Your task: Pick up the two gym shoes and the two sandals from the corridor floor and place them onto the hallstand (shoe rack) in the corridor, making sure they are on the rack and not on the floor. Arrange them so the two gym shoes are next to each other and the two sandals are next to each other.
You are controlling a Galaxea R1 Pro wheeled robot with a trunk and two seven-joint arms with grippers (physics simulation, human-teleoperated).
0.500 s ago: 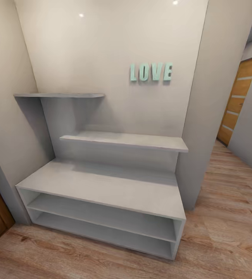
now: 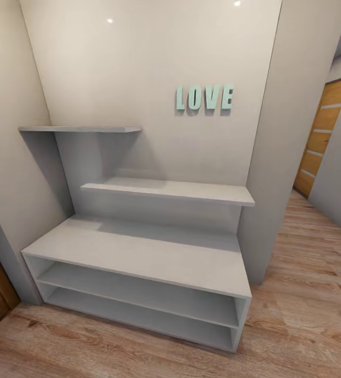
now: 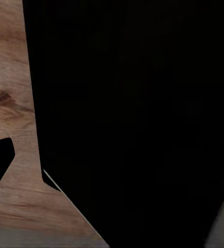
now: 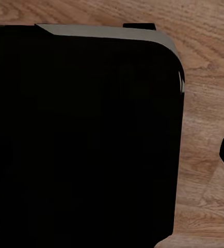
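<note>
My head view faces the rack (image 2: 139,252), which stands against the wall below the LOVE letters (image 2: 204,97). Its broad top, both open slots beneath and the two staggered shelves (image 2: 170,190) above carry nothing: no shoe is on the rack. The floor (image 2: 307,294) in front of the rack and to its right, toward the door (image 2: 322,139), shows bare planks; I cannot locate the gym shoes or the sandals from here, so by my judgement the task stands at its start and a search comes first.

Both wrist views look down at wood planks past a large black mass close to each lens, which I take to be my own body. I cannot tell whether my left or right gripper is released or clenched; the dark wedges at the frame edges are too vague to read as fingers.

Risks from this position:
- Turning the base to search could clip the rack's front right corner (image 2: 246,295) or the wall pier just right of the rack, since I stand close to both.
- The shoes may lie behind or beside me; rolling off blind could run a wheel over one.
- With both wrist cameras largely blocked, any reach begun now would go unmonitored near the fingers.
</note>
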